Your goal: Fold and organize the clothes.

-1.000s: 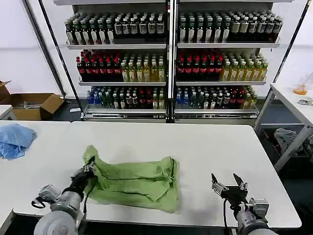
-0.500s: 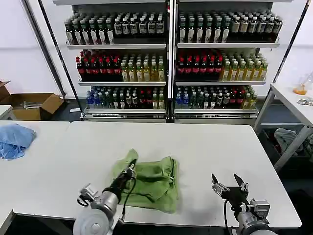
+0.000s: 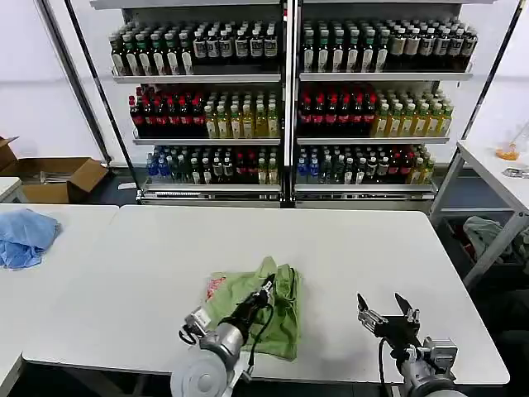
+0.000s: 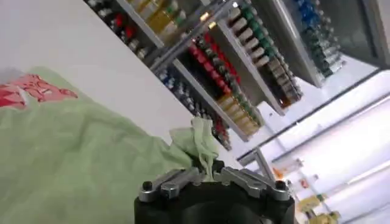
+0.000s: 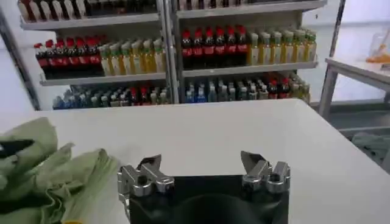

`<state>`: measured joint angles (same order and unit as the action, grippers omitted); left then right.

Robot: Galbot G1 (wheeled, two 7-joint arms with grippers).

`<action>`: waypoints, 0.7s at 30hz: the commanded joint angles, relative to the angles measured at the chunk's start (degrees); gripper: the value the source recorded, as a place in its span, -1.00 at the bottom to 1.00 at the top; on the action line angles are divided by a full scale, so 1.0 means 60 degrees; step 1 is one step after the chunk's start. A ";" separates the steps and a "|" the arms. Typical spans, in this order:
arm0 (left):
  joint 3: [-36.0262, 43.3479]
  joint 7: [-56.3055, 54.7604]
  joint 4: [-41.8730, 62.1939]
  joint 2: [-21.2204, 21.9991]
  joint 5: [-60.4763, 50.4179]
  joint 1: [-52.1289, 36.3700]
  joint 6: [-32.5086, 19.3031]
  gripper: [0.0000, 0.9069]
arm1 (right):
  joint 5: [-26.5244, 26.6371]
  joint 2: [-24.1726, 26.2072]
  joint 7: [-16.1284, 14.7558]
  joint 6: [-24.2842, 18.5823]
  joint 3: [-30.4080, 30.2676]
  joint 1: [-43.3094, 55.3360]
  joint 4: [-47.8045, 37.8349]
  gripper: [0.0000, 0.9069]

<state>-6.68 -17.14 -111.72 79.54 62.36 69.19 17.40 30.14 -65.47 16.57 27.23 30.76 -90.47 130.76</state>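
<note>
Now, view by view:
Head view: one green shirt (image 3: 252, 310) lies bunched near the front edge of the white table (image 3: 355, 248); the left gripper (image 3: 264, 289) is pinched shut on a fold of it, raised over the shirt's middle, with the red-and-white print (image 3: 216, 287) turned up beside it.
Head view, right side: the right gripper (image 3: 387, 312) hovers over bare table, well apart from the shirt, jaws wide and holding nothing.
Left wrist view: the gripper (image 4: 206, 175) clamps a tuft of green cloth (image 4: 196, 140); the print (image 4: 33, 91) lies farther off.
Right wrist view: the spread gripper (image 5: 202, 165) faces the crumpled shirt (image 5: 46, 167) to one side.
Step in hand: probably carrying one side across to fold it.
Next move: likely laying the held fold flat, then letting go.
Count: one shirt, two grippers, one blue cloth (image 3: 25, 236) on the neighbouring table.
</note>
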 commanded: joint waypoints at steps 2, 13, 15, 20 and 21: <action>0.0739 0.0499 0.0351 0.0249 -0.0686 -0.0201 -0.0012 1.00 | 0.0001 -0.0001 -0.0004 -0.0003 0.0008 -0.0022 0.0009 1.00; 0.0235 0.1126 -0.1061 -0.0313 -0.1334 0.0427 0.0061 1.00 | -0.0018 -0.0047 -0.0019 -0.0005 -0.0012 0.0053 -0.0015 1.00; -0.0292 0.1026 -0.1333 -0.0545 -0.1851 0.0684 -0.0013 1.00 | -0.0031 -0.0076 -0.0029 -0.0016 -0.0015 0.0065 -0.0045 1.00; -0.1872 0.0797 -0.1428 -0.1556 -0.3330 0.1355 -0.0497 1.00 | -0.0053 -0.0155 -0.0068 -0.0070 -0.0048 0.0130 -0.0137 1.00; -0.2078 0.0762 -0.1371 -0.1703 -0.3339 0.1413 -0.0543 1.00 | -0.0058 -0.0166 -0.0073 -0.0079 -0.0056 0.0142 -0.0154 1.00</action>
<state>-8.28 -12.69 -116.91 75.95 52.33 73.13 16.47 29.85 -66.30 16.23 26.86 30.50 -89.78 130.17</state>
